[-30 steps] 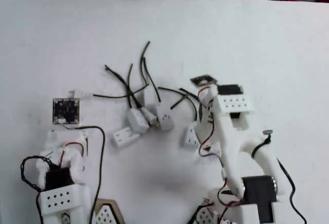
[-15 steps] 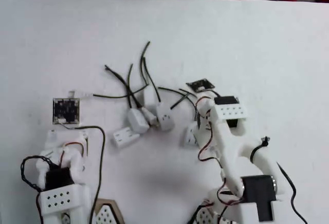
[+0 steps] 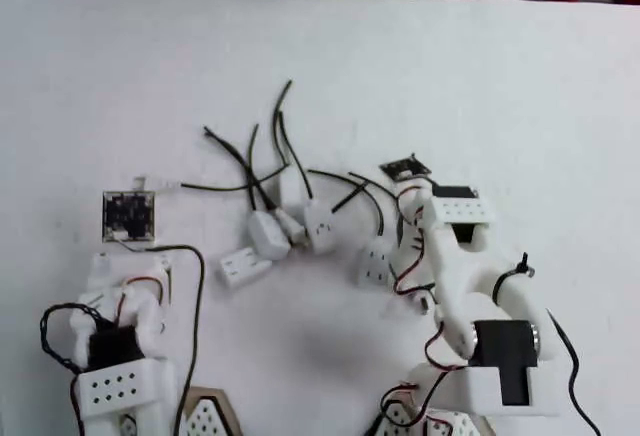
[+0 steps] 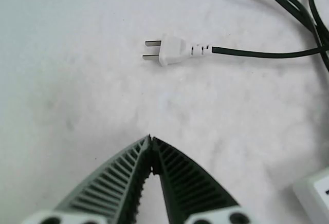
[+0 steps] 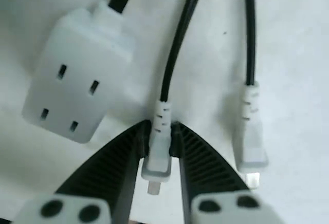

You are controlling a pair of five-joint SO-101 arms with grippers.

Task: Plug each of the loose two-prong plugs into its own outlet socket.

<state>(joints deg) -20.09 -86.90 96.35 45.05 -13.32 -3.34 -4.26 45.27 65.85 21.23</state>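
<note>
The right gripper (image 5: 158,131) is clamped on one plug (image 5: 156,157), not yet inserted. The outlet socket (image 5: 77,95) just beside it is empty. The left gripper (image 4: 151,141) is closed and holds nothing. Another plug (image 4: 172,49) lies loose at its 12 o'clock, so most work remains.

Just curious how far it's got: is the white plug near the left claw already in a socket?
No, the white plug lies loose on the table, both prongs bare.

White plastic arms (image 3: 455,266) carry black motors (image 3: 505,356), red and black wires (image 3: 404,278), ribbed claw fingers (image 4: 180,178).
</note>
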